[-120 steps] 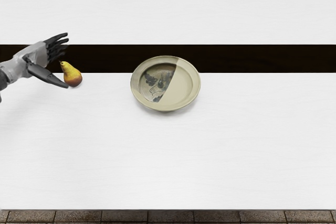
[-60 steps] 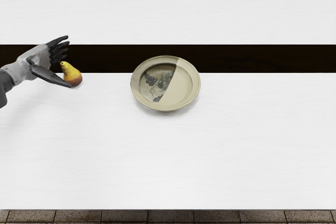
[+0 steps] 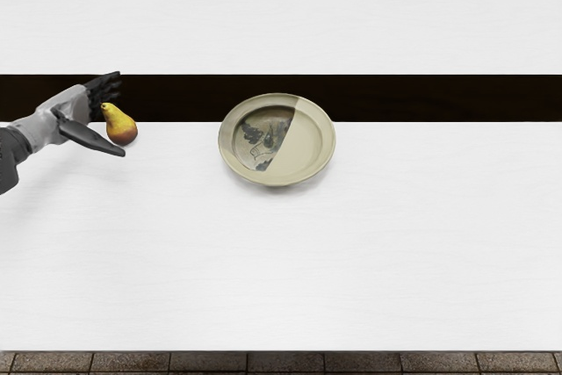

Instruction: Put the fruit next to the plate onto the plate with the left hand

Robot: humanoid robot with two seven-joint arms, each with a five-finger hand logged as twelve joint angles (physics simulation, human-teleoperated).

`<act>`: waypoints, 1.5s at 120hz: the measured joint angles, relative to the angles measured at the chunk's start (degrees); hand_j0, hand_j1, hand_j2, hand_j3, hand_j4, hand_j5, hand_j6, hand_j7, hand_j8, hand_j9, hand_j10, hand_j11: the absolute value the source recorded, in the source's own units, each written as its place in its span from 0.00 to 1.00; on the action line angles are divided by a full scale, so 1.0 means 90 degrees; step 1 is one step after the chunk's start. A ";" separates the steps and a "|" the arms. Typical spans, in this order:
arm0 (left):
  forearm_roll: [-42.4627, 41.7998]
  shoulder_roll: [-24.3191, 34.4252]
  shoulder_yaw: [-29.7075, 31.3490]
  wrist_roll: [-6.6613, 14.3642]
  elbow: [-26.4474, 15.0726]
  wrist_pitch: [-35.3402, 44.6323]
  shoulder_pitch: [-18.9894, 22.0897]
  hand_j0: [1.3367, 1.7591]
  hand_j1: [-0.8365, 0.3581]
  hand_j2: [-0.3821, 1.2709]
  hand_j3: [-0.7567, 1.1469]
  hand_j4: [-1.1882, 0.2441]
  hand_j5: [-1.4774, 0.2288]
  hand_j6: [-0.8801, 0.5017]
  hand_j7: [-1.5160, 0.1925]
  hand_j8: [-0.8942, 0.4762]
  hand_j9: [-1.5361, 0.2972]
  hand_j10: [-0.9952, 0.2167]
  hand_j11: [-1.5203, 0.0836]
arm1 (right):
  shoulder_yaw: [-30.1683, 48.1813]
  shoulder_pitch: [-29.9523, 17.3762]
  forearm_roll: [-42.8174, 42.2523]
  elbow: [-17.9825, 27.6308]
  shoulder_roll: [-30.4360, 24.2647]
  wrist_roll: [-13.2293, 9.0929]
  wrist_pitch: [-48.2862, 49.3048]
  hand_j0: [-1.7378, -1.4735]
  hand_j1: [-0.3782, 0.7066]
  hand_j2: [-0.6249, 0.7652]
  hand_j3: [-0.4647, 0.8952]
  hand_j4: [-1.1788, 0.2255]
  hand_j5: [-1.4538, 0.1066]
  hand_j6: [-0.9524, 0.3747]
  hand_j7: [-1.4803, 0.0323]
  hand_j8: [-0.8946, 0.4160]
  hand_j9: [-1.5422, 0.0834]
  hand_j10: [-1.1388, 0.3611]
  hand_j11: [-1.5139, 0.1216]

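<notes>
Step in hand: approach and grasp. The pear [image 3: 120, 126] stood on the bench [image 3: 281, 261] at 9 o'clock from the plate [image 3: 313, 140]. It was clear of the rim and had not been lifted.

The left hand [image 3: 82, 113] had its arm entering from the left edge of the head view, and it sat at 9 o'clock from the pear. Its thumb [image 3: 95, 139] reached along the near side of the fruit, the tip ending at about 6 o'clock. The dark fingers [image 3: 107, 85] lay on the far side at about 11 o'clock. The hand bracketed the pear but was not closed on it and held nothing. Whether the thumb touched the fruit could not be determined.

The right arm was not visible.

Container: the plate was a shallow dish with a dark painted pattern on its left half and a plain pale right half. It contained nothing.

Assessment: no part of the transfer was complete. The next move would call for the fingers and thumb to close firmly on the pear's broad lower body. A lift clear of the bench should follow, then a carry toward 3 o'clock and a release over the plate's centre. The pear's tapered, rounded form could let it roll or slip out of a loose grip.
</notes>
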 joint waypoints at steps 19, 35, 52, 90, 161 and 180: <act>0.0001 -0.0098 0.0088 0.0014 0.0001 0.0000 0.0010 0.76 0.99 0.23 0.40 0.83 0.87 0.63 0.89 0.65 0.84 0.82 0.95 | 0.0000 0.0000 -0.0001 0.0000 0.0000 0.0000 0.0000 0.30 0.06 0.45 0.34 0.82 0.91 0.70 0.95 0.66 0.93 0.74 0.90; -0.0030 -0.0140 0.0146 0.0017 0.0000 -0.0014 0.0010 0.76 0.99 0.23 0.40 0.82 0.86 0.63 0.89 0.65 0.84 0.82 0.95 | 0.0000 0.0000 -0.0004 0.0001 0.0000 0.0000 0.0000 0.30 0.06 0.45 0.34 0.82 0.91 0.70 0.95 0.66 0.93 0.74 0.90; -0.0044 -0.0155 0.0156 0.0018 -0.0001 -0.0024 0.0010 0.76 0.99 0.23 0.40 0.82 0.86 0.63 0.88 0.65 0.83 0.81 0.95 | 0.0000 0.0000 -0.0008 0.0000 0.0000 0.0000 0.0000 0.30 0.06 0.45 0.34 0.82 0.91 0.69 0.95 0.66 0.93 0.74 0.90; 0.0004 -0.0184 0.0334 -0.0016 -0.0004 -0.0019 0.0010 0.76 0.79 0.26 0.40 0.67 0.71 0.47 0.73 0.49 0.69 0.69 0.78 | 0.0000 -0.0010 -0.0020 0.0013 0.0000 0.0000 0.0000 0.30 0.06 0.45 0.34 0.82 0.91 0.69 0.95 0.66 0.93 0.74 0.90; 0.0022 -0.0192 0.0854 -0.0093 -0.0067 -0.0031 -0.0009 0.76 0.37 0.30 0.40 0.37 0.40 0.16 0.43 0.21 0.40 0.41 0.49 | 0.0000 -0.0041 -0.0030 0.0019 0.0000 0.0001 0.0000 0.30 0.06 0.45 0.34 0.82 0.91 0.70 0.95 0.66 0.93 0.74 0.90; -0.0067 -0.0136 0.1034 -0.0128 -0.0087 -0.0099 -0.0048 0.75 0.37 0.26 0.40 0.30 0.29 0.09 0.30 0.27 0.29 0.38 0.64 | 0.0000 -0.0042 -0.0030 0.0019 0.0000 0.0001 0.0000 0.30 0.06 0.45 0.34 0.82 0.91 0.70 0.95 0.66 0.93 0.74 0.90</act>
